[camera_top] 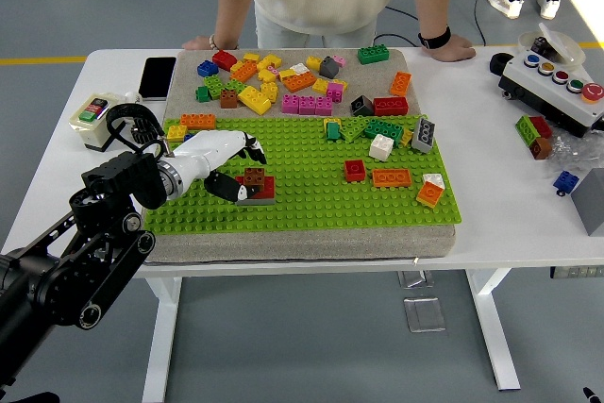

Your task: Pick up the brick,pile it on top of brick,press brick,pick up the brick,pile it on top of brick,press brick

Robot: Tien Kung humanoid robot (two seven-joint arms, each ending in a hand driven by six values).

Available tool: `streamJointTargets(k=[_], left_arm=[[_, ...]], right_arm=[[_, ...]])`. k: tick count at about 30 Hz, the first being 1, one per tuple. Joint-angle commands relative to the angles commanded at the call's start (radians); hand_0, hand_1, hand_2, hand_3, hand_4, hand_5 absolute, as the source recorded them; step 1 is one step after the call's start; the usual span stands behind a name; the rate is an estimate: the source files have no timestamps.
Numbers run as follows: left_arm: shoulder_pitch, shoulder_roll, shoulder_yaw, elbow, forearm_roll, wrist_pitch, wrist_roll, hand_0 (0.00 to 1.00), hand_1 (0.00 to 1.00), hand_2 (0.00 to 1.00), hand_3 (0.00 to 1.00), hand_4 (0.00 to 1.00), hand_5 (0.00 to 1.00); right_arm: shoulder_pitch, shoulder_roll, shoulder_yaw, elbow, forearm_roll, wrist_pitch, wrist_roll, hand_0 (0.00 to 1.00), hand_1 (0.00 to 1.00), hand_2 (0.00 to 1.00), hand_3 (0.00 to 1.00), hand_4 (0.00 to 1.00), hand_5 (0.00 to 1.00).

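— Brick stack first: where does it sit?

— On the green studded baseplate, toward its left part. A brown brick rests on top of a red brick, and a grey piece shows along the bottom edge of the red one.

— And the robot's left hand?

— It reaches in from the lower left on a black arm and has a white shell with dark fingertips. It lies just beside the stack, on its left. The dark thumb reaches under toward the stack's lower left corner, and the other fingers lie spread above and behind the brown brick. From this view one cannot tell for sure whether the hand clamps the stack or only touches it.

— Is the right hand anywhere?

— Nowhere in the head view.

— What else lies on the baseplate?

— A small red brick near the middle, an orange brick just right of it, a white brick above them, and an orange-and-white piece near the right edge. Loose bricks of many colours are heaped on the beige pad behind the plate.

— And the person?

— A person stands at the far side, one hand flat on the white table at the left, the other hand, with a dark wristband, resting at the right. A phone lies at the table's left and a button box at its right.
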Motion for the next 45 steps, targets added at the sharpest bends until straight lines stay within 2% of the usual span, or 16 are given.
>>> streamJointTargets(k=[14, 30, 37, 38, 43, 44, 45], left_arm=[[-0.003, -0.001, -0.001, 0.002, -0.001, -0.002, -0.001, 0.784, 0.717, 0.718, 0.629, 0.747, 0.179], [0.007, 0.005, -0.013, -0.035, -0.023, -0.027, -0.007, 0.785, 0.717, 0.72, 0.63, 0.746, 0.18], [0.028, 0.015, -0.041, -0.086, -0.037, -0.031, -0.008, 0.786, 0.718, 0.722, 0.635, 0.76, 0.182], [0.03, 0.016, -0.044, -0.092, -0.038, -0.031, -0.009, 0.79, 0.73, 0.739, 0.638, 0.788, 0.194], [0.055, 0.032, -0.061, -0.134, -0.041, -0.029, -0.02, 0.79, 0.73, 0.739, 0.638, 0.788, 0.194], [0.062, 0.036, -0.062, -0.141, -0.039, -0.026, -0.025, 0.865, 0.809, 0.798, 0.64, 0.887, 0.302], [0.067, 0.039, -0.063, -0.145, -0.04, -0.024, -0.028, 0.865, 0.809, 0.798, 0.64, 0.887, 0.302]], right_arm=[[0.001, -0.001, 0.002, 0.0, 0.0, 0.002, -0.001, 0.753, 0.675, 0.723, 0.733, 0.998, 0.646], [-0.001, 0.0, 0.004, 0.0, 0.001, 0.001, 0.0, 0.752, 0.674, 0.724, 0.734, 0.998, 0.646], [-0.003, 0.003, 0.003, 0.0, 0.003, 0.0, 0.001, 0.755, 0.674, 0.723, 0.733, 0.998, 0.645], [-0.003, 0.003, 0.003, 0.0, 0.003, 0.0, 0.001, 0.752, 0.674, 0.724, 0.733, 0.998, 0.645], [-0.005, 0.003, 0.004, 0.0, 0.002, 0.0, 0.0, 0.752, 0.674, 0.724, 0.733, 0.998, 0.645], [-0.005, 0.004, 0.004, 0.0, 0.003, 0.0, -0.001, 0.753, 0.674, 0.725, 0.733, 0.998, 0.645], [-0.005, 0.004, 0.004, 0.0, 0.003, 0.0, -0.001, 0.753, 0.674, 0.725, 0.733, 0.998, 0.645]])
